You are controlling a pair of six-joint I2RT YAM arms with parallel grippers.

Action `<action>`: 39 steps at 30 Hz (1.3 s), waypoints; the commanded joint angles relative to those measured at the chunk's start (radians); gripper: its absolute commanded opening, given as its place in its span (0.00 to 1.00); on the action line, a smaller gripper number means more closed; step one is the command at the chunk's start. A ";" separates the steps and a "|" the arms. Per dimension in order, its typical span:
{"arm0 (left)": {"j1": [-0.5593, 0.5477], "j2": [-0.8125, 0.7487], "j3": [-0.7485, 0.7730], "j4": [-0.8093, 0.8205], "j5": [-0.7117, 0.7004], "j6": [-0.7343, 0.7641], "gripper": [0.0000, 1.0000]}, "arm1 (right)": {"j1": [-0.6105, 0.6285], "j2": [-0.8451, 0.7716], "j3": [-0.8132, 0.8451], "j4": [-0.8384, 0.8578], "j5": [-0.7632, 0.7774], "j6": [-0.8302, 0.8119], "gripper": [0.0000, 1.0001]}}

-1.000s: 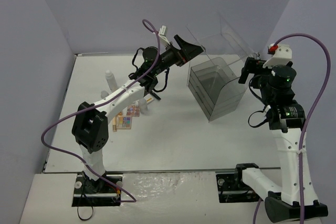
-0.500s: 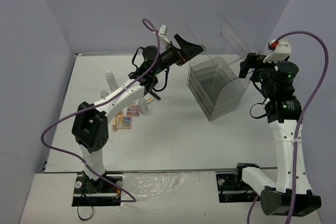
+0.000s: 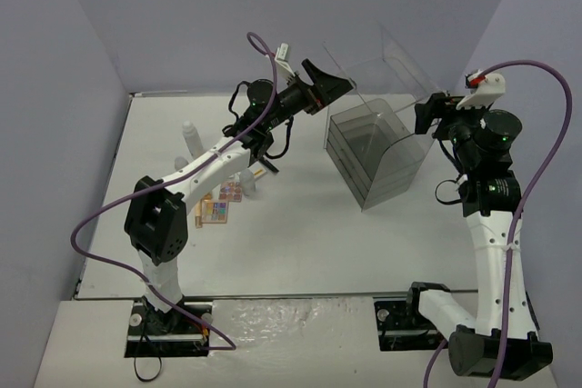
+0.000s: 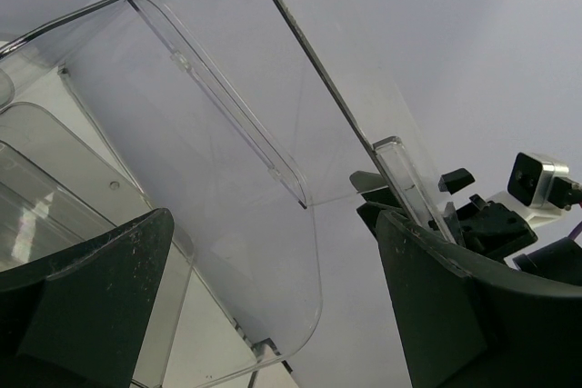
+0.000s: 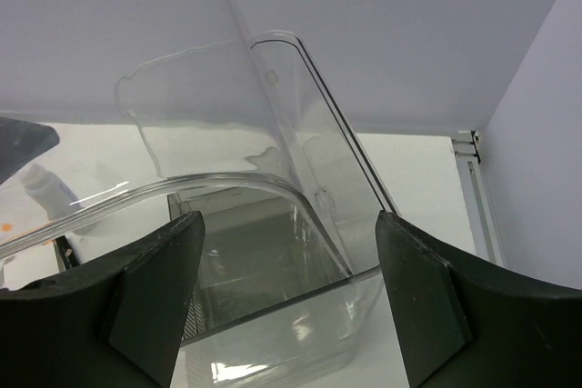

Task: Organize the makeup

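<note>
My left gripper (image 3: 334, 84) is open and empty, raised beside the upright lid (image 3: 393, 59) of the large clear case (image 3: 375, 150). In the left wrist view its fingers (image 4: 86, 306) frame the clear lid (image 4: 236, 134). My right gripper (image 3: 425, 117) is open and empty at the case's right side; its wrist view looks down into the case (image 5: 273, 265) between the fingers (image 5: 150, 293). The makeup lies at the left: a white bottle (image 3: 191, 138), a multicolour eyeshadow palette (image 3: 218, 207), and another white bottle (image 3: 250, 184). Other pieces are hidden under the left arm.
The case has drawers in its front (image 3: 364, 184). Grey walls close the table on three sides. A white bottle (image 5: 45, 190) shows through the clear plastic in the right wrist view. The right gripper (image 4: 491, 220) shows behind the lid in the left wrist view.
My right arm has straightened upward and its gripper has shifted slightly up and toward the case. The left arm and the makeup have not moved.
</note>
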 commanded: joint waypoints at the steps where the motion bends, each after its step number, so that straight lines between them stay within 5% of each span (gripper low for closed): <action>1: -0.007 -0.031 0.081 0.058 0.016 -0.013 0.92 | -0.001 -0.049 0.008 0.108 -0.044 -0.011 0.75; 13: -0.007 -0.022 0.114 0.012 0.025 -0.005 0.92 | 0.032 -0.081 0.023 0.109 -0.097 -0.011 0.99; 39: -0.007 0.000 0.145 -0.030 0.028 -0.004 0.97 | 0.092 -0.077 0.100 0.131 -0.018 -0.040 1.00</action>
